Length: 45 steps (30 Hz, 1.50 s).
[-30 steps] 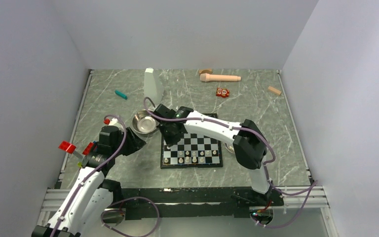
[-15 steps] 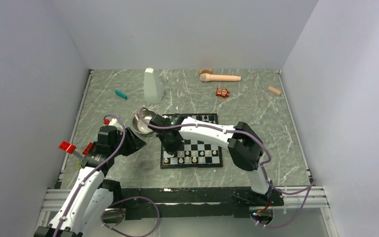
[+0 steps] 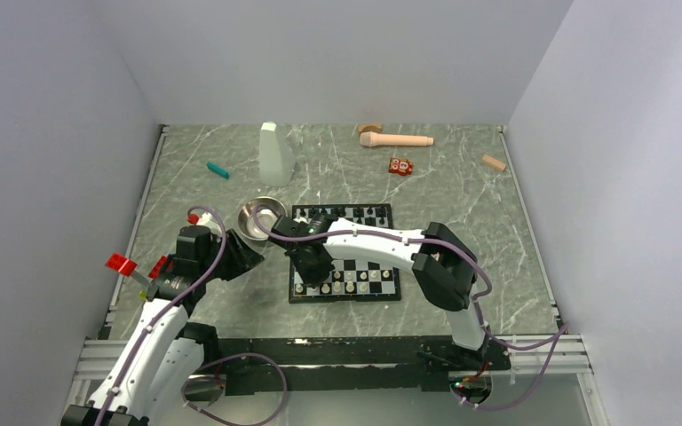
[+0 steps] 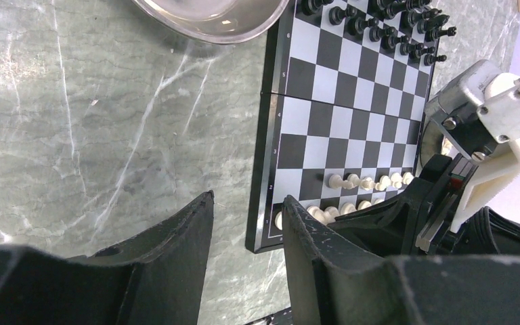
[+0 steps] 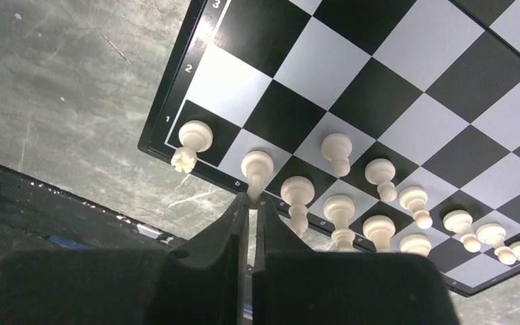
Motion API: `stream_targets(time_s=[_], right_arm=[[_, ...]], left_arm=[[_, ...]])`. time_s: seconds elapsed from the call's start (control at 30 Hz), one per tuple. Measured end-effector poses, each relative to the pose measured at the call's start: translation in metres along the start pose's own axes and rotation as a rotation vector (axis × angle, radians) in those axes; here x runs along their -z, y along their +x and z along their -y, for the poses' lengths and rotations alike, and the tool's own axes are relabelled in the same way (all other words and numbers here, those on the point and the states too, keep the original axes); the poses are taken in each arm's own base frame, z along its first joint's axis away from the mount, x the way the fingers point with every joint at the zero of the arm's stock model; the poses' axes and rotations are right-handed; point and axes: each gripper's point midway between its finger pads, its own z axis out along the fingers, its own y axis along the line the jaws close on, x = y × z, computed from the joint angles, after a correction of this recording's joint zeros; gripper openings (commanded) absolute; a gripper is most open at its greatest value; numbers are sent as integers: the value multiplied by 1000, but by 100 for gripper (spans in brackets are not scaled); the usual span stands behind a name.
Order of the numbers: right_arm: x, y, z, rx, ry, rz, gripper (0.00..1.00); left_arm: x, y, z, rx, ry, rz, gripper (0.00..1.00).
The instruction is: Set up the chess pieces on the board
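Right gripper [image 5: 251,198] nearer; grey marbled table [image 3: 462,186]

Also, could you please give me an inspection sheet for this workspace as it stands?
Surface: grey marbled table, nothing spilled that I can see.
Job's things: board lies flat; black pieces stand on its far rows; white pieces line the near rows, with the second row's left squares empty.
Clutter: steel bowl by the board's far left corner; bottle, teal marker, wooden stick, red toy and wooden block at the back.
Grippers: left gripper open and empty beside the board's left edge; right gripper closed on a white piece at the nearest row.
Cables: purple cables run along both arms.
Surroundings: white walls on three sides.
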Motion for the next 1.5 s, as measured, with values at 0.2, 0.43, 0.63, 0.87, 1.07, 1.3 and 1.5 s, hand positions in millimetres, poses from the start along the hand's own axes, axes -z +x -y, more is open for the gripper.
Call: stream_targets(time_s=[0.2, 0.43, 0.63, 0.87, 1.07, 1.3, 1.5], right_arm=[[-2, 1, 0, -6, -1, 1, 0], [-3, -2, -2, -12, -8, 12, 0], [-3, -2, -2, -14, -9, 12, 0], [-3, -1, -2, -14, -9, 11, 0], [-2, 3, -3, -13, -21, -1, 0], [-1, 6, -5, -7, -29, -7, 0], [-1, 6, -6, -10, -29, -6, 0]], left_arm=[[-1, 0, 0, 1, -1, -3, 46], [-2, -1, 1, 0, 4, 0, 47], [-2, -1, 2, -1, 8, -2, 47], [-1, -1, 2, -1, 11, -2, 47], [-1, 0, 2, -1, 12, -4, 47], [-2, 0, 2, 0, 12, -4, 47], [-2, 3, 1, 1, 13, -12, 47]])
